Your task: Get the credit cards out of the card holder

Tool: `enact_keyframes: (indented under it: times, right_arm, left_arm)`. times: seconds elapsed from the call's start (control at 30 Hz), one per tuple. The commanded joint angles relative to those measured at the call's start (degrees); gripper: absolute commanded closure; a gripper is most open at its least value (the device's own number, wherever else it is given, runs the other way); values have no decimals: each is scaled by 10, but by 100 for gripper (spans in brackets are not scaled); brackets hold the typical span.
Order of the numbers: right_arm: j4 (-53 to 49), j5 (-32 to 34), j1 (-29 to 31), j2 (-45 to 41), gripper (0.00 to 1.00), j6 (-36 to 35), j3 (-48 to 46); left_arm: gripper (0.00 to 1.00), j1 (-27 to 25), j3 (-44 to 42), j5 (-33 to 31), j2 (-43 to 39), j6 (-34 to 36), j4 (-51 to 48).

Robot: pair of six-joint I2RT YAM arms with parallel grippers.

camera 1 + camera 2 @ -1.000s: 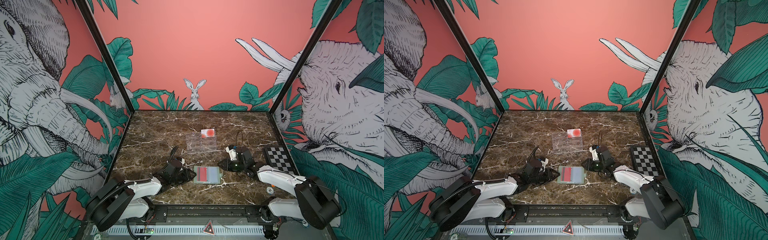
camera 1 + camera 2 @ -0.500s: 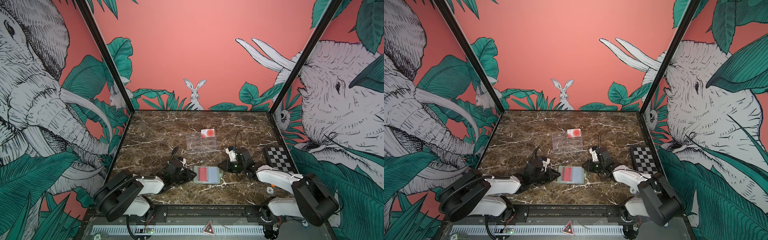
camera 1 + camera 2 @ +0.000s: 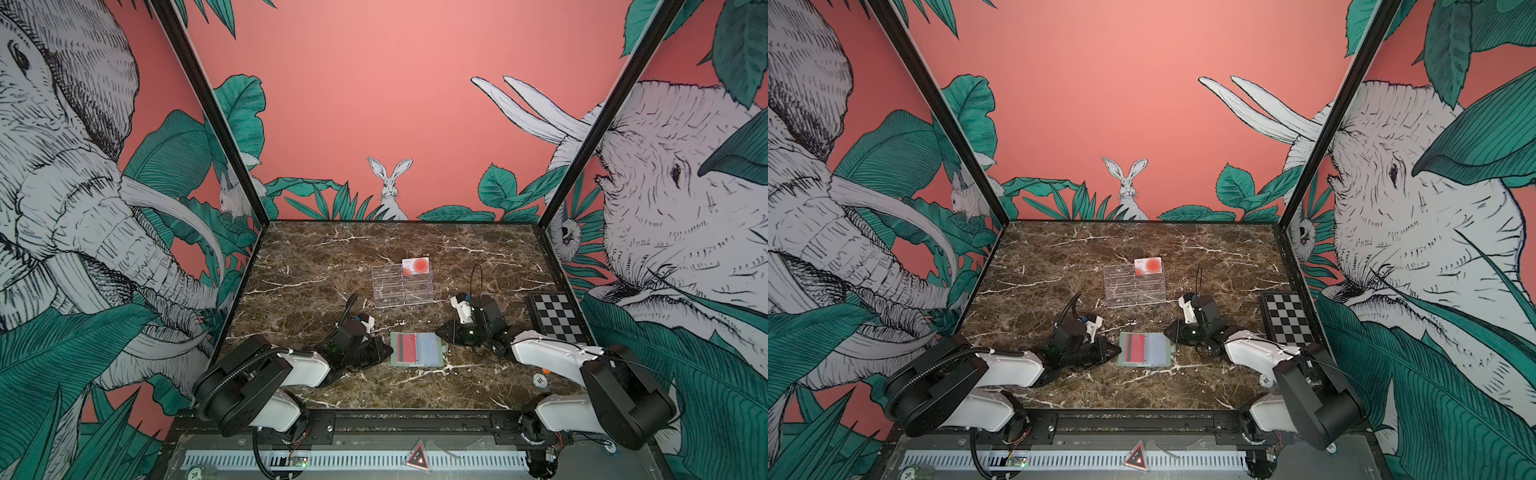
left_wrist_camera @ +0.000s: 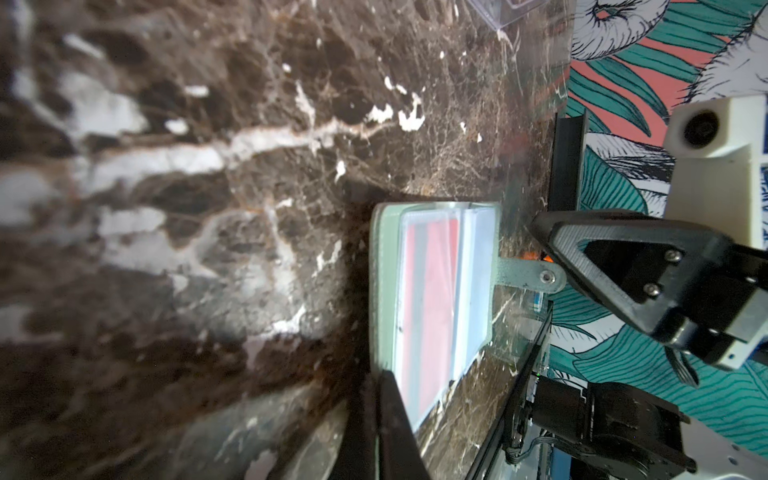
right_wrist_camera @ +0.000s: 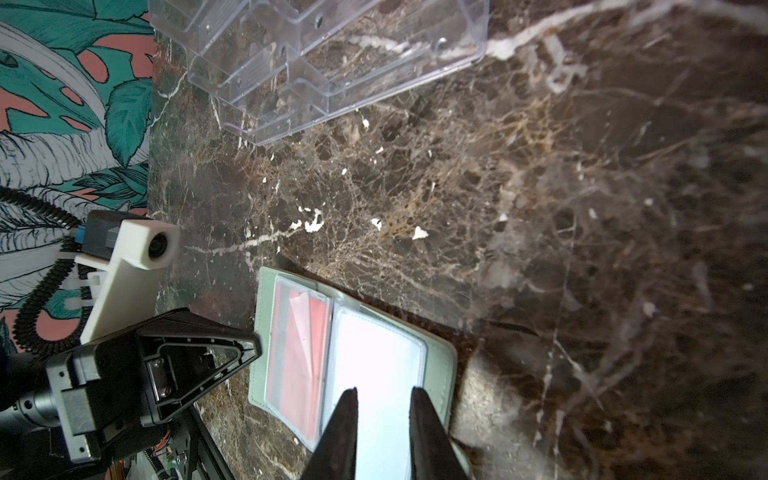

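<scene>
The pale green card holder lies open on the marble in both top views. A red credit card with a dark stripe sits in its left clear sleeve; the other sleeve looks white. A second credit card, white with red circles, stands on the acrylic stand. My left gripper is shut on the holder's left edge. My right gripper hovers over the white sleeve, its jaws slightly apart with nothing between them.
A clear acrylic tiered stand stands behind the holder. A black-and-white checkered board lies at the right edge. A poker chip rests by the right arm near the front rail.
My left gripper has closed on the holder's left edge. The right gripper's jaws have narrowed slightly and it has edged toward the holder.
</scene>
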Motion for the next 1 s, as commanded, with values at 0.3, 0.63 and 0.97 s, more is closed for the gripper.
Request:
enact_keyframes:
  times: [0.3,0.63,0.97]
  right_arm:
    - [-172,84,3,-148,23,-80,47]
    - [-223,85,35,-151,2,-47,89]
    - [-261,172,185,4,2,-44,201]
  left_arm:
    - [100,-2,1,4,-109,43,-47]
    - [100,-3,6,6,-106,38,-39]
    - [100,-4,3,-1,-103,37,-39]
